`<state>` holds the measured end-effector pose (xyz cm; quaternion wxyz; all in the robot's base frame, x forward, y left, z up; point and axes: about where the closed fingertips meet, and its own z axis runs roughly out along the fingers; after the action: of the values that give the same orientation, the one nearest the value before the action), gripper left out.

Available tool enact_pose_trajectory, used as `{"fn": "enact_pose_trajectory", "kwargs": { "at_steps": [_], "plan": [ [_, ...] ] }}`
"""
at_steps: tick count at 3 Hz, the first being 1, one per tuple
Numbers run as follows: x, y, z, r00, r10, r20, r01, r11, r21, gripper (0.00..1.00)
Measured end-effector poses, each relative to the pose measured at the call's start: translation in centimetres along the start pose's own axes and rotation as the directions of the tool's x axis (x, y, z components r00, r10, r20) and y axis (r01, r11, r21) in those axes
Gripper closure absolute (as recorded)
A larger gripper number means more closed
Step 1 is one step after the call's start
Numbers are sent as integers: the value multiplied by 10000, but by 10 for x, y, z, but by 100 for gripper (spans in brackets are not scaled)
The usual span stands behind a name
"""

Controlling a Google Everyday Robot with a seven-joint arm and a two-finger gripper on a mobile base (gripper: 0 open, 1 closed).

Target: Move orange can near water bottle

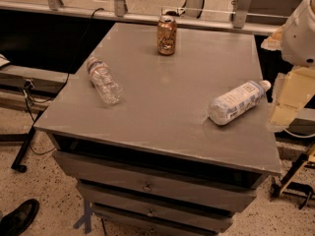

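Down at the near corner we catch a dark shoe (18, 216) on the speckled floor, and right in front of us the grey cabinet (162, 132) shows its drawers (147, 186), all pushed in, so whatever they hold is hidden from us.

Up on the top, nearest on the right, the white-label bottle (235, 102) lies on its side, cap on and pointing towards the far right corner. The wrap hides its contents. Just off that right edge hangs the gripper (289, 98), a pale blocky shape beside the cabinet and holding nothing. Whether it is apart or together, we cannot tell. We read it as parked clear of the top, with the reach not yet begun.

Over on the left, a little further back, the water bottle (103, 79) lies on its side too, crinkled and see-through, neck towards the far left. It looks empty or close to it, so we judge it light and ready to roll if nudged.

And at the far edge, near the middle, stands the orange can (166, 35), upright, well apart from the water bottle. Standing like that, it offers its sides for a grasp. We cannot tell if it is opened or full. Behind it runs a metal rail (206, 22).
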<state>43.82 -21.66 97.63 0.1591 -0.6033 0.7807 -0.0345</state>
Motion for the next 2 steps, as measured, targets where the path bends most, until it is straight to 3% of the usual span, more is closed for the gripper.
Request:
{"fn": "enact_pose_trajectory", "kwargs": {
  "at_steps": [1,2],
  "plan": [
    [0,0,0,10000,0,1,0,10000,2,0],
    [-9,-22,12,9991,146,402,-156,9996,230,0]
  ]
}}
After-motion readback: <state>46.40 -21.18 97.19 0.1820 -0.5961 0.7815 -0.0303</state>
